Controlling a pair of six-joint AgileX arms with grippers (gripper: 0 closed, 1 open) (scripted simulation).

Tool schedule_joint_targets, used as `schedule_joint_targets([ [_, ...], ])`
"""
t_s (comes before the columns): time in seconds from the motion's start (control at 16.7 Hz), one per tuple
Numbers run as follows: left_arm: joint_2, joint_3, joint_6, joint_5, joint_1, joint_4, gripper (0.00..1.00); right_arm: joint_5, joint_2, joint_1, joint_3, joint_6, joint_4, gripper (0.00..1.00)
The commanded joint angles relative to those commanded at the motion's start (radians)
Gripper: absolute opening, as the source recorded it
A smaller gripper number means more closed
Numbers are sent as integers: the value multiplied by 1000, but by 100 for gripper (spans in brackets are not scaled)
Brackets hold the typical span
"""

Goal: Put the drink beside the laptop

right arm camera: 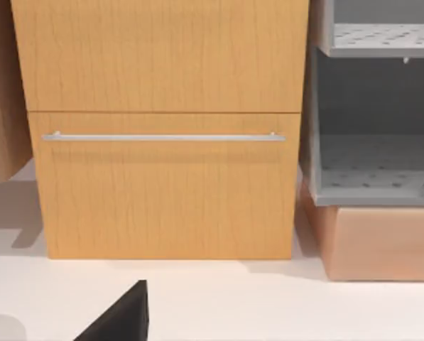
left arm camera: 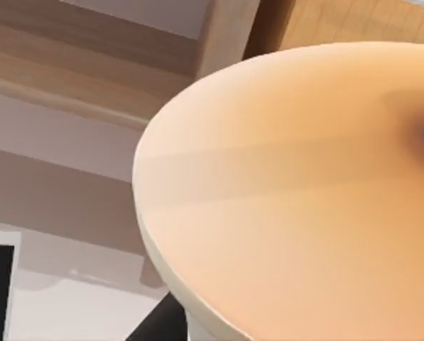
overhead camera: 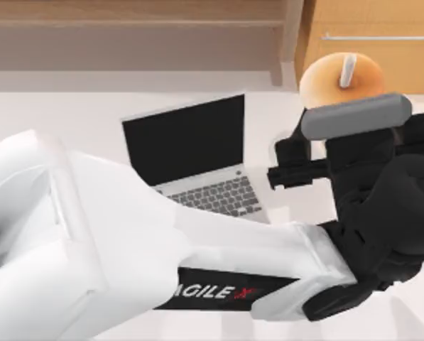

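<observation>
Reaching across the white table (overhead camera: 91, 106) from the left, the left arm was seen in front of the laptop (overhead camera: 190, 153), its left gripper (overhead camera: 318, 153) placed at the drink (overhead camera: 341, 78), just right of the laptop; whether the fingers were closed on it could not be told.

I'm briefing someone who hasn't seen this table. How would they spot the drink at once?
Start at the open laptop in the middle of the white table. Look to its right, where the left arm's black gripper reaches. Just beyond it stands the drink, the only thing with an orange domed lid and a white straw.
</observation>
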Motion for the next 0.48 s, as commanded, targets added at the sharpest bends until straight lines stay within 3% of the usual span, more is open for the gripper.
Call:
schedule_joint_targets([
  [0.48,91,-88,16,30,3,-71,0,0,0,0,0,0,0,100],
])
